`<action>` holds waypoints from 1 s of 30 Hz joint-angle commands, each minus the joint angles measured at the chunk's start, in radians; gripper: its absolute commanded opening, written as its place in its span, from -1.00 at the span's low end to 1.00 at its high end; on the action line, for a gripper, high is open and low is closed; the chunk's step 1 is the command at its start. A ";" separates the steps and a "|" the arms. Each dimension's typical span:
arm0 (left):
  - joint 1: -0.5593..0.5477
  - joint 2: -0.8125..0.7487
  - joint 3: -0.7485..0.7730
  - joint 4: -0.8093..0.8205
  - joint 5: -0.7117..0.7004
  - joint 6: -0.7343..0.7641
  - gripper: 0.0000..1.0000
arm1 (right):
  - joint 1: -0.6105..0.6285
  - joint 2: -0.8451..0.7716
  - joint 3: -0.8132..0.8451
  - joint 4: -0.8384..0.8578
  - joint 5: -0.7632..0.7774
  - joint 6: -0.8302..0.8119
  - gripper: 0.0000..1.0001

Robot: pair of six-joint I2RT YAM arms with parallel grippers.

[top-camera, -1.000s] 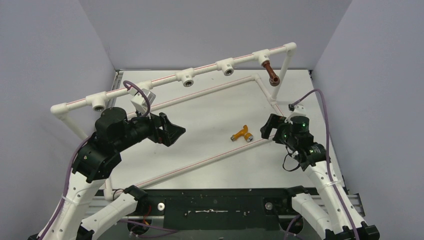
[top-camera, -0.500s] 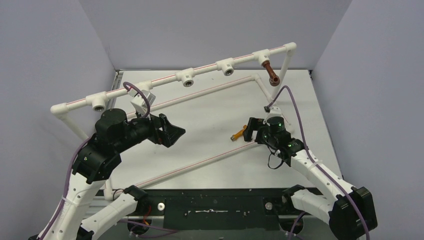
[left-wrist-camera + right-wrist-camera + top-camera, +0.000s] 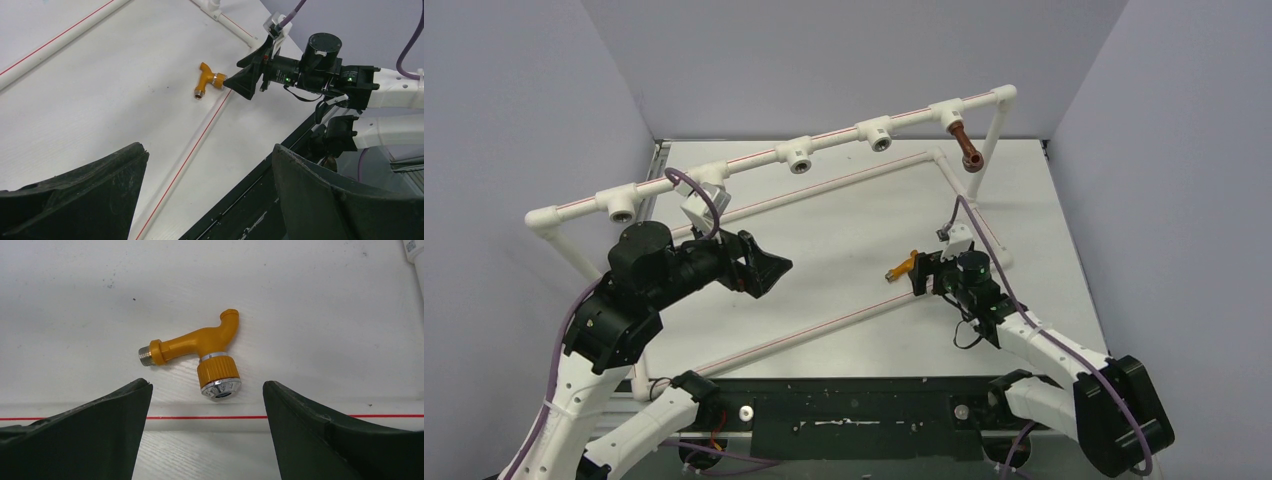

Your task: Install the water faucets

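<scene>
While both arms hang over the table (image 3: 844, 215), only one socket of the white pipe frame (image 3: 754, 158) carries anything. The rightmost tee (image 3: 948, 113) on the raised rail holds the dark reddish-brown faucet (image 3: 965, 148). Its long axis drops from the tee, down and slightly right. Tees further left (image 3: 880, 136) show open round mouths.

The orange-yellow faucet (image 3: 192, 345) lies flat on the table, just beyond the low red-striped pipe (image 3: 310, 410).
- Long axis: left-right in the right wrist view, diagonal in the top view.
- Threaded end points left; the bent spout curls away at the right.
- The silver-capped knob points back toward the right gripper (image 3: 921, 272).

Right gripper: jaws apart, one finger either side of the knob's line, tips just short of it; no contact seen in the wrist view.

Left gripper (image 3: 776, 266): jaws wide apart with nothing between them, over the table's left half, well apart from both faucets.
</scene>
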 commanded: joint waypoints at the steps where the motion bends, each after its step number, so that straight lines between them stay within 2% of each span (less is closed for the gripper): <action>1: -0.003 0.001 0.021 0.010 -0.001 0.041 0.86 | -0.009 0.060 0.031 0.159 -0.020 -0.054 0.67; 19: -0.003 -0.028 0.027 -0.008 0.009 0.056 0.87 | 0.003 0.312 0.150 0.083 0.004 0.041 0.41; 30: -0.003 -0.046 -0.003 -0.005 0.014 0.063 0.87 | 0.058 0.373 0.178 0.052 0.040 0.057 0.09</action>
